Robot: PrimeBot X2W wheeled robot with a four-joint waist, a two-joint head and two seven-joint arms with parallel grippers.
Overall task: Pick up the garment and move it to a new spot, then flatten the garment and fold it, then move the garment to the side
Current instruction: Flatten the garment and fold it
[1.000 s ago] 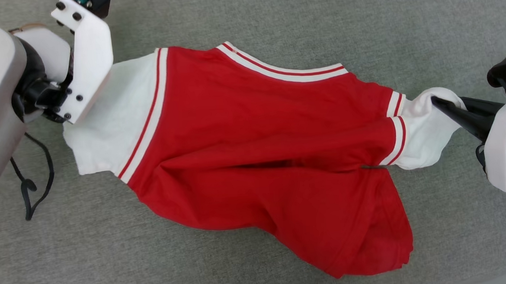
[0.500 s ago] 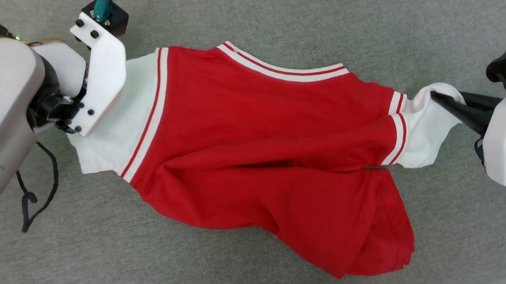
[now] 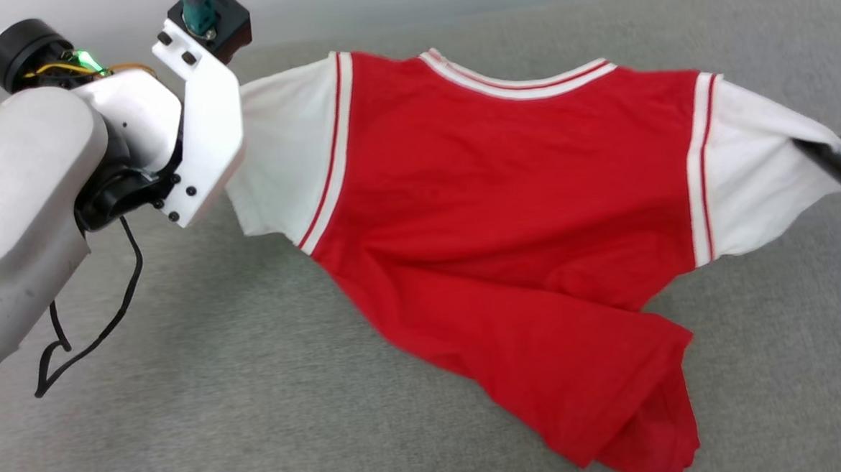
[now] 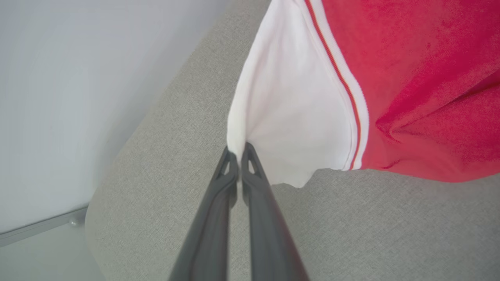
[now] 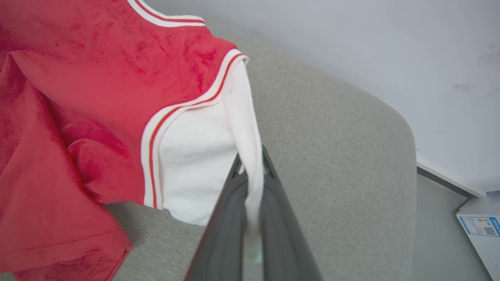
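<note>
Left gripper point(image 4: 238, 153), right gripper point(image 5: 252, 162) each clamped on white sleeve point(image 4: 289, 113); T-shirt point(image 3: 504, 188) now lifted, stretched wider; open grey cushion point(image 3: 256, 388) lower left.

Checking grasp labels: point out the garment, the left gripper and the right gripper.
garment point(image 3: 504, 188): head view, middle of the red chest panel.
left gripper point(image 4: 237, 151): left wrist view, between its tips, pinching the white sleeve edge.
right gripper point(image 5: 252, 162): right wrist view, between its tips, clamping the other white sleeve.
</note>
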